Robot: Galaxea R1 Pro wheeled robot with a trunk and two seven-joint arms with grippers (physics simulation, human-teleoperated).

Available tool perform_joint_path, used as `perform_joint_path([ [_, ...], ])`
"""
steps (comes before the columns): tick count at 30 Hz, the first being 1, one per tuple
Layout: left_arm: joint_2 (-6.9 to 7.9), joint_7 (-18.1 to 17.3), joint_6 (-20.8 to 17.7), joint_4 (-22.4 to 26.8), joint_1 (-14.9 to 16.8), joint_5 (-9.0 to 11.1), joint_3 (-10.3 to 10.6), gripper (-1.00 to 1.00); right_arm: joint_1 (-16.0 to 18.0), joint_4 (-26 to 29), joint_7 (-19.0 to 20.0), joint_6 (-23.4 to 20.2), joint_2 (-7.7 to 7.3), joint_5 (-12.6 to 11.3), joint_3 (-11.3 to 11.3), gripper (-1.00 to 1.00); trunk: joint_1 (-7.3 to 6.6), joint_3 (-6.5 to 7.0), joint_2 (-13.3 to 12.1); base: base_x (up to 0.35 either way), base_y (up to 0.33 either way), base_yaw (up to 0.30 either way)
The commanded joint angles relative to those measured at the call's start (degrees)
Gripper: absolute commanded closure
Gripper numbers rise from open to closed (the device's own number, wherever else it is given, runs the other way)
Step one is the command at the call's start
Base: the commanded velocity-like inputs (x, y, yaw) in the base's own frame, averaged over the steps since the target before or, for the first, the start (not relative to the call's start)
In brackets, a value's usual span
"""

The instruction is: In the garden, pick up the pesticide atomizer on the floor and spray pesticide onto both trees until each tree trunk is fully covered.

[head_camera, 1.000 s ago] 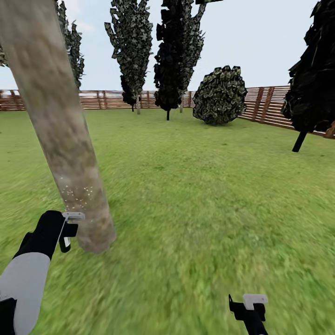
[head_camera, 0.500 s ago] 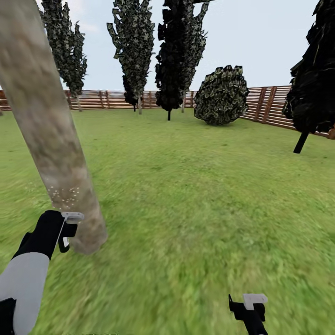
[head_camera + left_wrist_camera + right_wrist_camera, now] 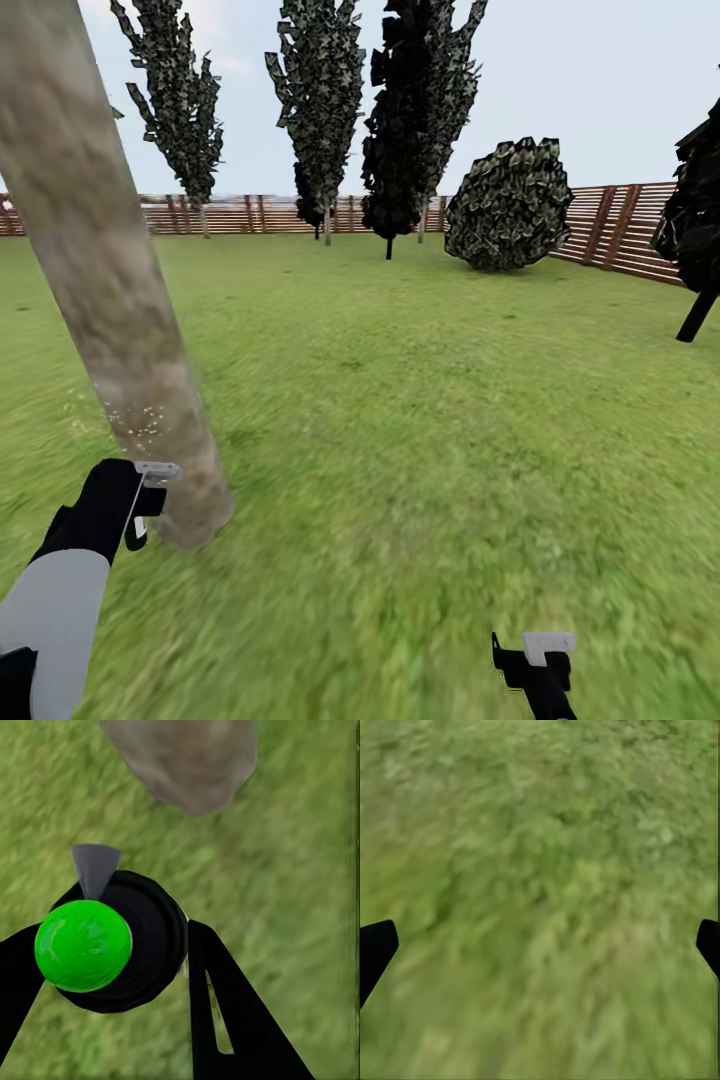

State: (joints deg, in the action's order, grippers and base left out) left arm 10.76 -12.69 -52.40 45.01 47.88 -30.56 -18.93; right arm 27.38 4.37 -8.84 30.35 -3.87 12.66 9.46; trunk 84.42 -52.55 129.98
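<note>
Atomizer held at the trunk's foot

Head view: one tree trunk [image 3: 110, 300] at 10 o'clock, left gripper [image 3: 140, 497] just beside its speckled base.

Left wrist view: fingers [image 3: 225, 1012] pinch the one atomizer [image 3: 112, 941], likely light, rigid, slick; body grip suits.

Right wrist view: right gripper [image 3: 540, 945] spread over grass [image 3: 547, 832]
</note>
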Motion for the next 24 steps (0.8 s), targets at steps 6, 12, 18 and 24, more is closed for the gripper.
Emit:
perform_joint_path([
  [6, 0.03, -0.58, -0.16, 0.08, 0.02, -0.62, -0.20, 1.00, 0.04, -0.07, -0.21, 0.15, 0.00, 0.61, 0.38, -1.00, 0.01, -0.06, 0.02, 0.203, -0.229, 0.000],
  [12, 0.11, -0.51, -0.16, 0.08, 0.02, -0.64, -0.20, 1.00, 0.04, -0.07, -0.21, 0.15, 0.00, 0.61, 0.38, -1.00, 0.01, -0.06, 0.02, 0.204, -0.230, 0.168],
  [18, 0.08, -0.50, -0.16, 0.06, -0.05, -0.66, -0.16, 1.00, 0.04, -0.07, -0.21, 0.15, 0.06, 0.61, 0.38, -1.00, 0.01, -0.06, 0.02, 0.202, -0.230, 0.275],
  [24, 1.37, -0.54, 0.40, -1.62, -2.39, -0.65, -2.29, 1.00, 0.04, -0.07, -0.21, 0.15, 0.09, 0.61, 0.38, -1.00, 0.01, -0.06, 0.02, 0.189, -0.230, 0.277],
])
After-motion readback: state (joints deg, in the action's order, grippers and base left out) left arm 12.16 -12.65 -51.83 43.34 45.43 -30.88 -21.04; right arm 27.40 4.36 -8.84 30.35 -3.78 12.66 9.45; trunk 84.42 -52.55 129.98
